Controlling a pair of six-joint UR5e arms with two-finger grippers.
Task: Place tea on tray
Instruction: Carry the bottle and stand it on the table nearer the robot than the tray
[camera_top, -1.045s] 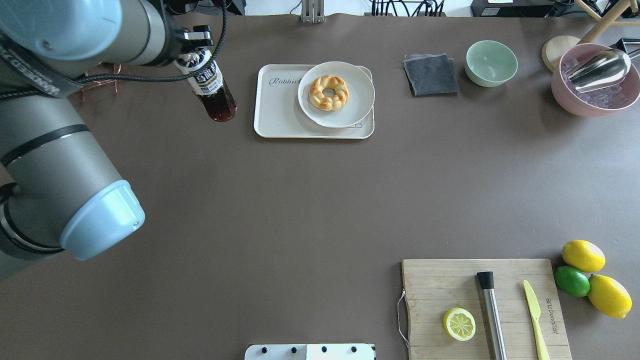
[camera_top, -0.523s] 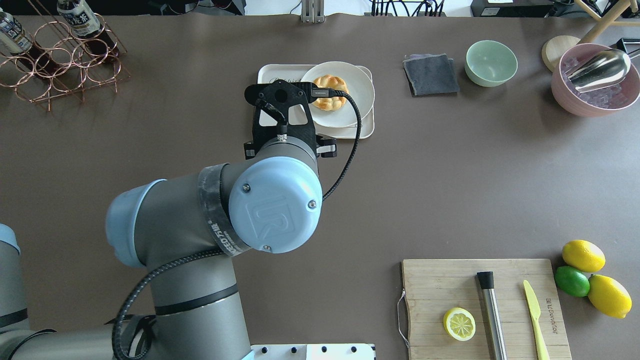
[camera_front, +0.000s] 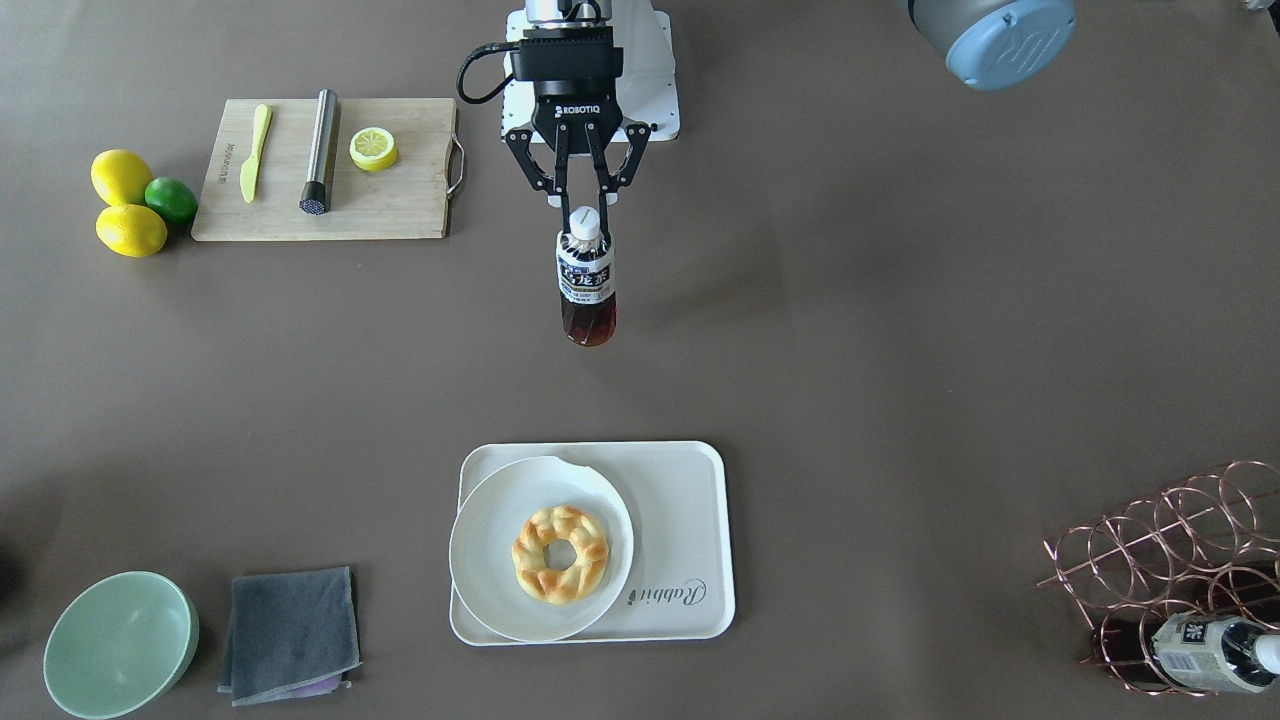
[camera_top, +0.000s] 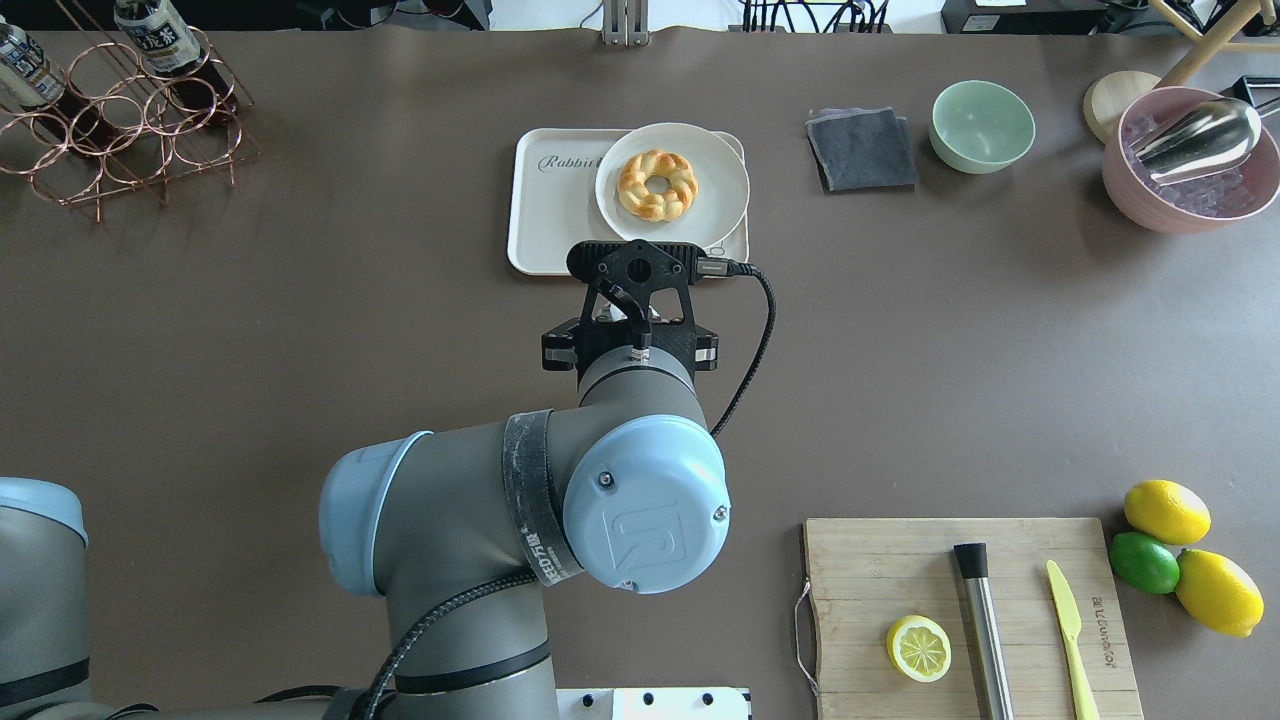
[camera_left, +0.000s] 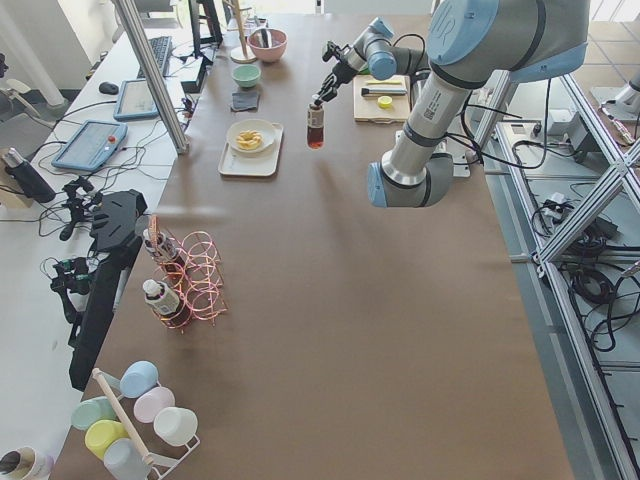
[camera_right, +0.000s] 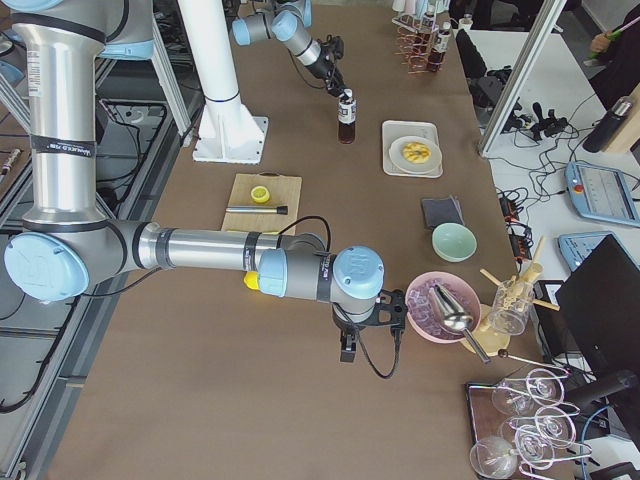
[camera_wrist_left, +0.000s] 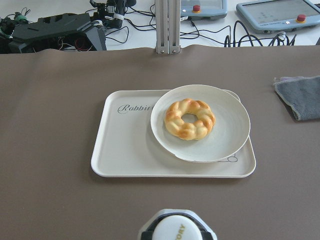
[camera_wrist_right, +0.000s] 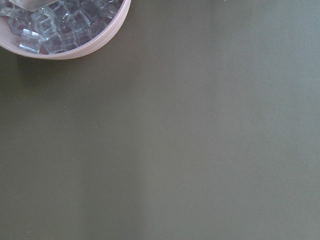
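Note:
My left gripper (camera_front: 585, 205) is shut on the white cap of the tea (camera_front: 586, 285), a small bottle of dark reddish-brown drink with a white and blue label. The tea hangs upright over bare table on the robot's side of the tray (camera_front: 680, 520), apart from it. In the overhead view my left wrist (camera_top: 640, 330) hides the bottle, just near of the tray (camera_top: 555, 225). The left wrist view shows the cap (camera_wrist_left: 177, 230) at the bottom and the tray (camera_wrist_left: 130, 150) ahead. My right gripper (camera_right: 348, 345) shows only in the exterior right view; I cannot tell its state.
A round white plate (camera_top: 722, 190) with a braided ring pastry (camera_top: 657, 184) fills the tray's right part. A copper rack (camera_top: 120, 110) with look-alike bottles (camera_front: 1200, 640) stands far left. A grey cloth (camera_top: 862, 148), green bowl (camera_top: 982, 125), pink ice bowl (camera_top: 1190, 190) and cutting board (camera_top: 880, 570) lie on the right.
My left arm has carried the tea from beside the rack rightward to the tray, then drawn back toward the robot, to the tray's near side.

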